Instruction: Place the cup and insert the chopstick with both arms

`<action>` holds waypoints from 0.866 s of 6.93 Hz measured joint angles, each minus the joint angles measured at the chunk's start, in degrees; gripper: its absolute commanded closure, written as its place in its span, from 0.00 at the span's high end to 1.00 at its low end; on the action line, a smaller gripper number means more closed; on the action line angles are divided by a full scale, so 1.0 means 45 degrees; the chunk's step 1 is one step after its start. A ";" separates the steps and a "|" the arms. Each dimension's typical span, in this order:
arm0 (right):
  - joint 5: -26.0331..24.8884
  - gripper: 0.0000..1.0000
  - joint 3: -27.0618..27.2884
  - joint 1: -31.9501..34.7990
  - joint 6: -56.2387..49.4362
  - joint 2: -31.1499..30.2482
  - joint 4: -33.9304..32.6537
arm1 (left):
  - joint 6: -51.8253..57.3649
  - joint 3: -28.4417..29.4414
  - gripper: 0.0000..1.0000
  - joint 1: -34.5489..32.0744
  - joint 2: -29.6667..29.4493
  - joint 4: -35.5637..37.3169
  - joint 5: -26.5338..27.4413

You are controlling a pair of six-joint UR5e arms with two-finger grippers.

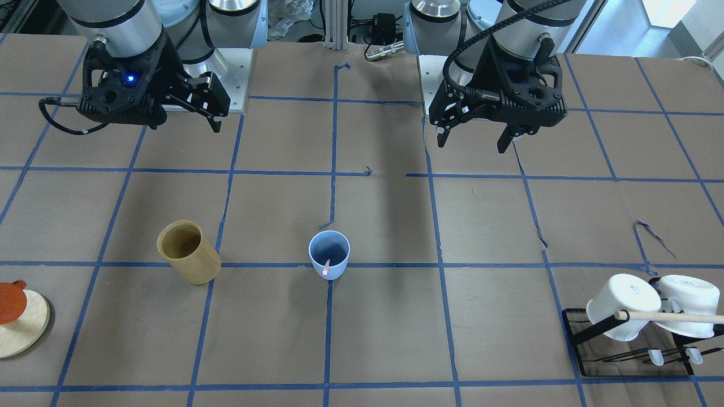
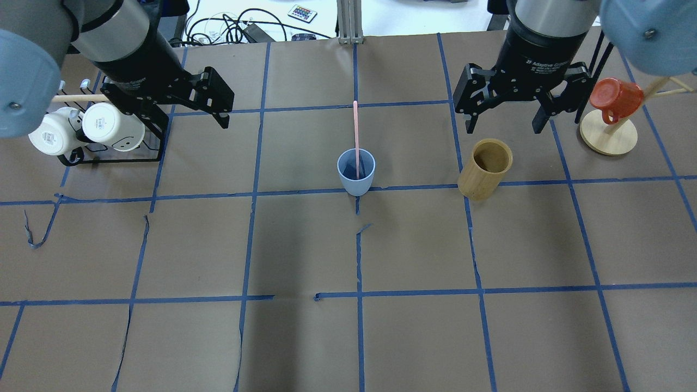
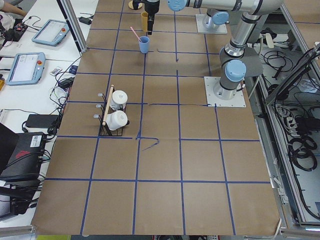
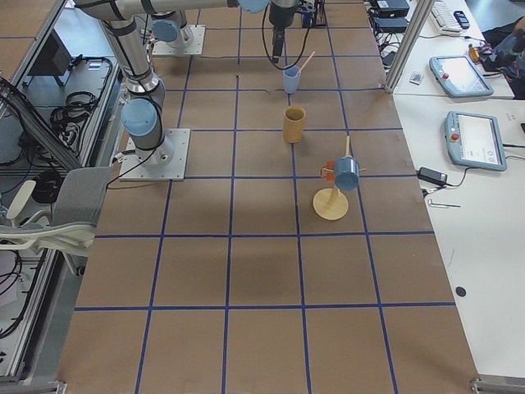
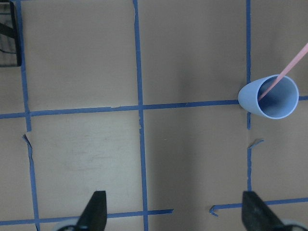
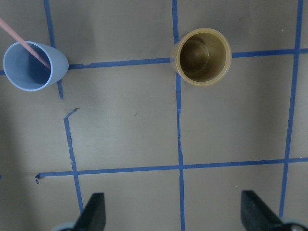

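Note:
The light-blue cup [image 2: 356, 172] stands upright near the table's middle on a blue tape line. It also shows in the front view [image 1: 329, 254] and in both wrist views [image 5: 268, 96] [image 6: 34, 66]. One pale-pink chopstick [image 2: 356, 136] stands in it, leaning on the rim and sticking out well above it [image 5: 284, 77]. My left gripper [image 1: 472, 138] is open and empty, held high, well apart from the cup. My right gripper [image 2: 504, 124] is open and empty, raised above the tan holder's area.
A tan wooden cylinder holder [image 2: 485, 169] stands upright to the right of the cup. White mugs [image 2: 81, 130] hang on a black rack with a wooden dowel [image 1: 667, 316] at the left. A red mug [image 2: 615, 100] hangs on a wooden stand at the right.

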 measured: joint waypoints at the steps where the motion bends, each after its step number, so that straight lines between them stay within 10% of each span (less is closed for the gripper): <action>1: 0.0038 1.00 0.0047 -0.0091 -0.0243 0.0006 0.0027 | -0.0323 -0.0084 1.00 -0.0115 -0.0199 0.0320 -0.0031; 6: -0.0101 1.00 0.0505 -0.0279 -0.2162 -0.0261 0.0184 | -0.0702 -0.0094 1.00 -0.0893 -0.0785 0.1747 0.1224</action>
